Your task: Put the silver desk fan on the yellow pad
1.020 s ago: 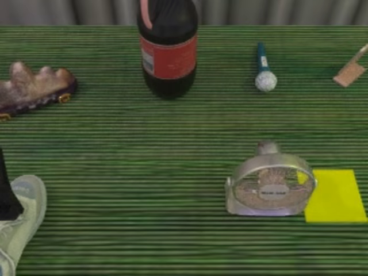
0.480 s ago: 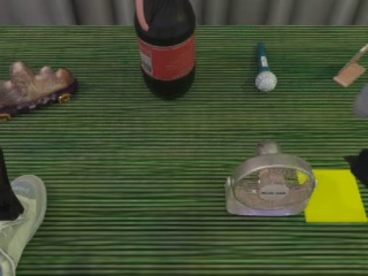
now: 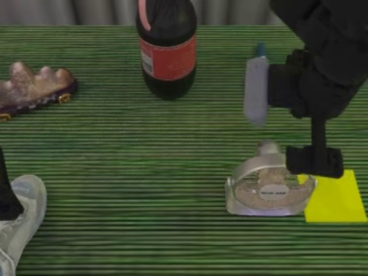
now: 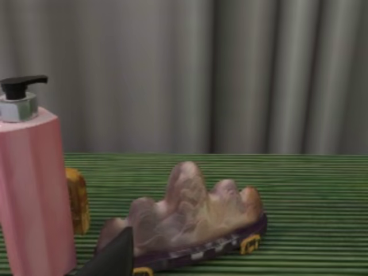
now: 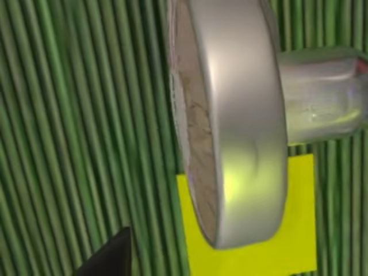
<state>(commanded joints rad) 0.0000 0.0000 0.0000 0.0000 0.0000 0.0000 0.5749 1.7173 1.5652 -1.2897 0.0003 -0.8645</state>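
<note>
Change: the right arm, only peeking in at the table's right edge half a second ago and absent a second ago, now reaches over the right half of the table, hiding the microphone and the tan object that showed there.
Right gripper (image 3: 314, 161): it hangs over the fan's right upper rim, just at the edge of the pad. From above it reads as a dark block, and the right wrist view catches only one dark finger tip (image 5: 112, 256) low in the frame, so I cannot tell whether the fingers are spread or pressed together. Nothing shows them touching the fan.
Fan (image 3: 270, 185): it stands on its flat base on the green mat, in the same spot as in both earlier top views, with its grille facing the near edge. Its right side touches the pad's left edge and, from above, covers a corner of it. The right wrist view looks along the shiny ring (image 5: 241, 126), with yellow behind it.
Pad (image 3: 339, 198): it lies flat at the fan's right, almost wholly bare.
Left arm: parked at the table's left edge; its wrist view shows a pink pump bottle (image 4: 31, 190) and a lumpy brown shoe-like thing (image 4: 190, 221). Whether its fingers are apart or together I cannot tell.
Meaning: the approach appears nearly complete; the grasp is not yet made, and the fan needs only a short carry to the right.
</note>
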